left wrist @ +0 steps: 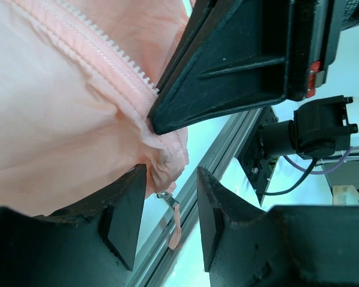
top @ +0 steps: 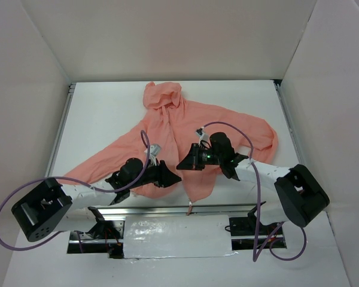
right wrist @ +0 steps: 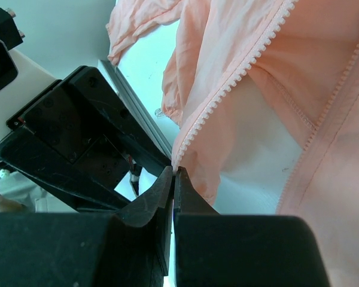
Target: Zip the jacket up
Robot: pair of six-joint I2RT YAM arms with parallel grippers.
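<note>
**A:** Where does the jacket lie?

**B:** The jacket (top: 185, 125) is spread over the middle of the table (top: 107, 113). Its hood (top: 163, 95) points to the far edge and its hem lies at the near edge. One sleeve (top: 93, 167) runs toward the near left corner, and the other (top: 257, 133) bends toward the right edge.

**A:** And the fingers?

**B:** Both pairs meet at the hem, around the middle of the near edge. The right fingers (right wrist: 161, 200) are pressed together and pinch the bottom end of one toothed zipper edge (right wrist: 227, 89). The left fingers (left wrist: 122, 215) are spread. The bunched hem corner sits just beside the tip of one of them. In the gap between them I can see the metal slider (left wrist: 165, 196) and its pink pull tab (left wrist: 175, 230), which hang over the metal rail (left wrist: 218, 152) along the near edge. I cannot tell whether the slider is actually between the left fingers or beyond them.

**A:** Do the two pairs touch?

**B:** No. They are close but apart. In the left wrist view, the tip of the right fingers rests on the zipper edge just above the left pair.

**A:** How does the fabric look?

**B:** It is salmon-pink, thin and creased, and gathered into folds where it is pinched. The front is open at the lower part. In the right wrist view, two rows of pale teeth lie apart with white table showing between them.
</note>
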